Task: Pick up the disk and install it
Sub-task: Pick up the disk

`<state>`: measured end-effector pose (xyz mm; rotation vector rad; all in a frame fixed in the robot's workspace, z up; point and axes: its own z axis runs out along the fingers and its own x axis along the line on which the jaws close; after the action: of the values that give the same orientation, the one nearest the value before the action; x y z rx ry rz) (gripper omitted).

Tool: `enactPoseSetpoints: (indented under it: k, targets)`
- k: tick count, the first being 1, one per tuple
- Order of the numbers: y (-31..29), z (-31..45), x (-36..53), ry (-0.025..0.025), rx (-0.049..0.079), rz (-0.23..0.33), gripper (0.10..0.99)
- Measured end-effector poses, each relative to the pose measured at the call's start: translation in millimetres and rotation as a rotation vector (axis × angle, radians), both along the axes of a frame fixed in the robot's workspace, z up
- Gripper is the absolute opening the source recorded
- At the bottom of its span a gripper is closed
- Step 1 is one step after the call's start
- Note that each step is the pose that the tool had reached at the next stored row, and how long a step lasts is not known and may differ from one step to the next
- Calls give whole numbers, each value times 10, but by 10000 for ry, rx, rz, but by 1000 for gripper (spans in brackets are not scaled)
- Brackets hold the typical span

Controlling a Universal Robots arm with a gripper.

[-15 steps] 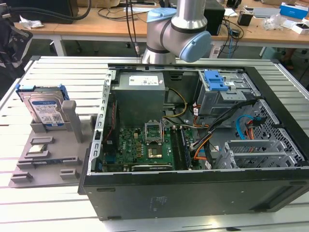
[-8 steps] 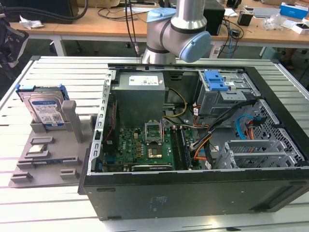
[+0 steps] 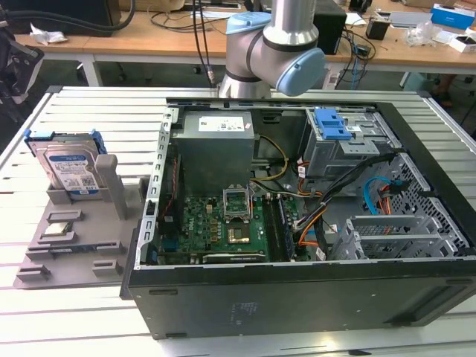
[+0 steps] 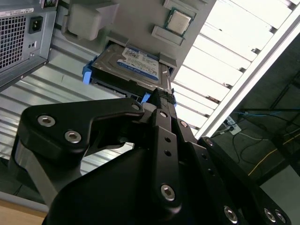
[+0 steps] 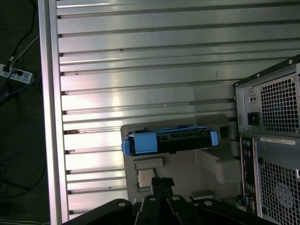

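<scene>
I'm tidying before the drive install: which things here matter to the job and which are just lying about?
Job: disk standing in grey holder; open computer case; shut claw.
Lying about: small square chip on the holder; cables on the wooden bench behind.

One disk (image 3: 71, 165), one chip (image 3: 58, 229) and one grey holder (image 3: 82, 249). One open computer case (image 3: 297, 297) with one motherboard (image 3: 216, 223), one power supply (image 3: 216, 145) and one blue-latched cage (image 3: 338, 145). One desk (image 3: 89, 111). One robot arm (image 3: 275, 44).
</scene>
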<state>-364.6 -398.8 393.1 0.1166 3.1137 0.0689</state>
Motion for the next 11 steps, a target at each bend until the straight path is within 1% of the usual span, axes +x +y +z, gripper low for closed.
enactPoseSetpoints:
  k: [4,6,9,11]
  targets:
    - [0,0,-1,-1,0,18,106]
    - [0,0,-2,0,0,122,106]
    - [0,0,-2,0,0,554,106]
    - [0,0,-2,0,0,1145,106]
